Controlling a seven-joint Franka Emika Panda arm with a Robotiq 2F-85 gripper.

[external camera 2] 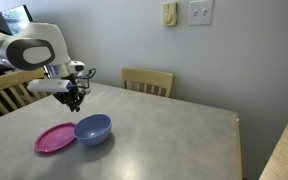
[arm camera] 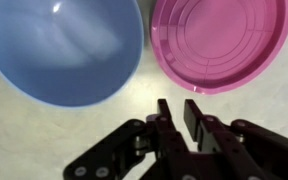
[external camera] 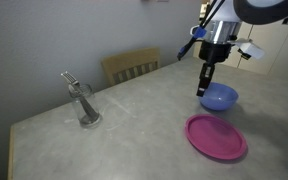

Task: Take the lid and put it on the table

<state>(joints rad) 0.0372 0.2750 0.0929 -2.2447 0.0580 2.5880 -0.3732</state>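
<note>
The magenta-pink lid [external camera: 217, 138] lies flat on the grey speckled table [external camera: 134, 125], beside the blue bowl [external camera: 220, 97]. Both exterior views show it [external camera 2: 54, 138]. In the wrist view the lid [arm camera: 221, 40] is at the upper right with its rim side up, and the bowl [arm camera: 64, 50] is at the upper left. My gripper [arm camera: 176, 108] hangs above the table just by the gap between bowl and lid. Its fingers are nearly together with a narrow gap and hold nothing. It shows above the bowl's edge in both exterior views [external camera: 203, 90] [external camera 2: 74, 104].
A glass holding a fork [external camera: 84, 105] stands near the far left of the table. A wooden chair [external camera 2: 147, 80] stands at the table's back edge against the wall, and another chair [external camera 2: 9, 90] stands behind the arm. The table [external camera 2: 174, 130] extends away from the bowl.
</note>
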